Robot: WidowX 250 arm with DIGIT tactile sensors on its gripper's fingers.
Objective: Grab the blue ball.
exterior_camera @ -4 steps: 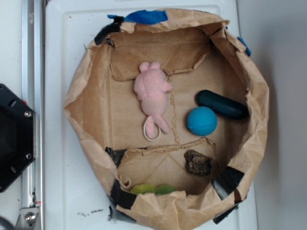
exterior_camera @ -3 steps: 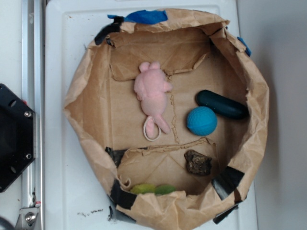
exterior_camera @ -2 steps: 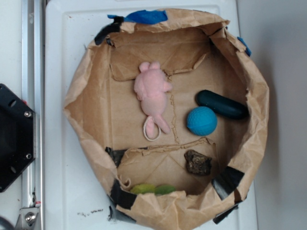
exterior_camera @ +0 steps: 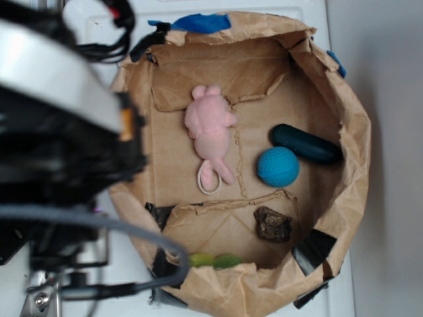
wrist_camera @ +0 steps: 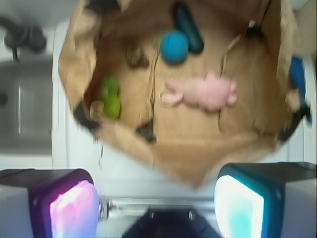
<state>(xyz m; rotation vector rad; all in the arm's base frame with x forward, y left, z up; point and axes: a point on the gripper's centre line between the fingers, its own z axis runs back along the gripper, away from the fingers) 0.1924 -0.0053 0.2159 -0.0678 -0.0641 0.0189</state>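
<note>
Well ahead of end effector (wrist_camera: 157, 206), pads spread apart: blue ball (exterior_camera: 277, 166) inside paper bowl (exterior_camera: 350, 172)

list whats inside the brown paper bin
Visible in the paper bin: blue ball, dark capsule, pink plush, brown lump, green item. The arm covers its left edge.

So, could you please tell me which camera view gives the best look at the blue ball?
The exterior view shows the blue ball best: sharp, unobstructed, lying beside the dark capsule inside the paper bin. The wrist view also shows the ball, but smaller and blurred, near the top of the picture.
</note>
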